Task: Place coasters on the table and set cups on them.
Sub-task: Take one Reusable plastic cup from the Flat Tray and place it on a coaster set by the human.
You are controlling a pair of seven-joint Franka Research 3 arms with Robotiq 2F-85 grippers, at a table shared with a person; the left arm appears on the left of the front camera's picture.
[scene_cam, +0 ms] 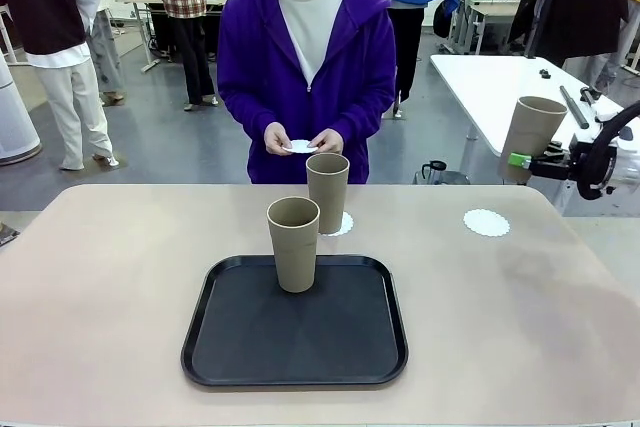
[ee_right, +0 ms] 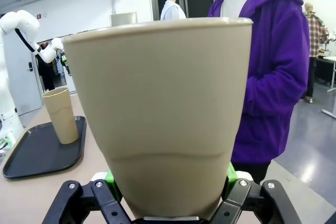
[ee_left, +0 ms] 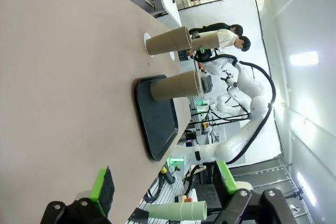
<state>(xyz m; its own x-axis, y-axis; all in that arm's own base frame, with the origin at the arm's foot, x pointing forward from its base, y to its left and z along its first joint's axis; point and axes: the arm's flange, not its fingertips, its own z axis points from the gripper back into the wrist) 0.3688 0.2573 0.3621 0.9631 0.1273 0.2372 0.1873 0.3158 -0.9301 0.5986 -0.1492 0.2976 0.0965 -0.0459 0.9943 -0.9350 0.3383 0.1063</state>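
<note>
Right gripper holds a cup aloft at the far right.
Beige table (scene_cam: 100, 277): the black tray (scene_cam: 230, 357), near centre, carries the tapered tan tray cup (scene_cam: 293, 245). The middle cup (scene_cam: 327, 192) stands on a lacy coaster (scene_cam: 343, 225) just beyond. The right gripper (scene_cam: 518, 160) reaches in level, clamped on the held cup (scene_cam: 531, 137), near upright, mouth up. The left gripper (ee_left: 161, 170) gapes. A bare coaster (scene_cam: 486, 222) lies far right. The person's hands (scene_cam: 325, 140) hold the last coaster (scene_cam: 299, 146).

This is a robotics lab, a big open hall. Beyond my beige counter (scene_cam: 90, 277), at the front view's upper right, a white work table (scene_cam: 490, 77) stands on bare grey floor (scene_cam: 170, 147). People (scene_cam: 60, 47) stand about at upper left, and my white right arm (ee_left: 231, 149) trails black cables.
</note>
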